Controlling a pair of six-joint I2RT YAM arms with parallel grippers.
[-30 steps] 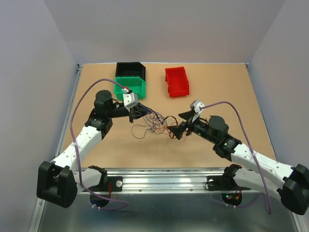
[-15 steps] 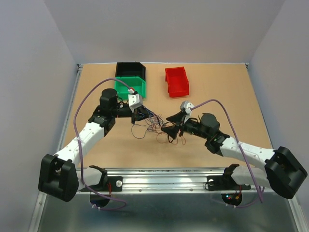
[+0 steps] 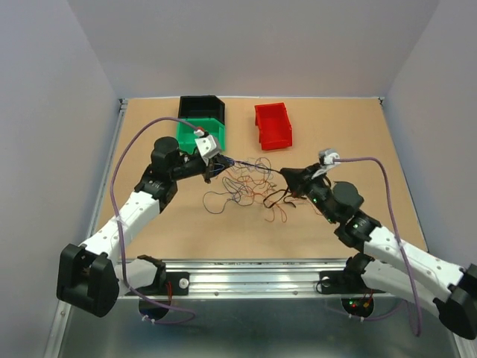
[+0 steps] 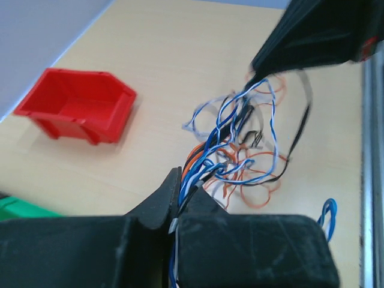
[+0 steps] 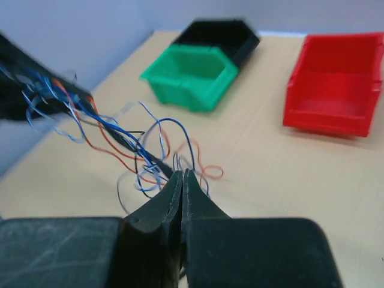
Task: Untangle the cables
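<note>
The cables (image 3: 246, 181) are a tangle of thin orange, black and blue wires, drawn out between my two grippers above the middle of the table. My left gripper (image 3: 217, 163) is shut on one end of the bundle; in the left wrist view blue, white and orange strands (image 4: 237, 141) run out from between its closed fingertips (image 4: 170, 186). My right gripper (image 3: 288, 177) is shut on the other end. In the right wrist view the cables (image 5: 123, 135) lead from the closed gripper (image 5: 182, 176) up and left towards the left gripper (image 5: 18, 87). Loose loops hang down to the table.
A green bin (image 3: 200, 133) stands in front of a black bin (image 3: 201, 107) at the back left, just behind the left gripper. A red bin (image 3: 273, 125) stands at the back centre. Thick lilac cables (image 3: 134, 149) arch over both arms. A metal rail (image 3: 253, 277) runs along the near edge.
My right gripper has shut on the cables and drawn back to the right. The clump has stretched out between the two grippers. The left gripper has stayed shut and shifted slightly toward the green bin.
</note>
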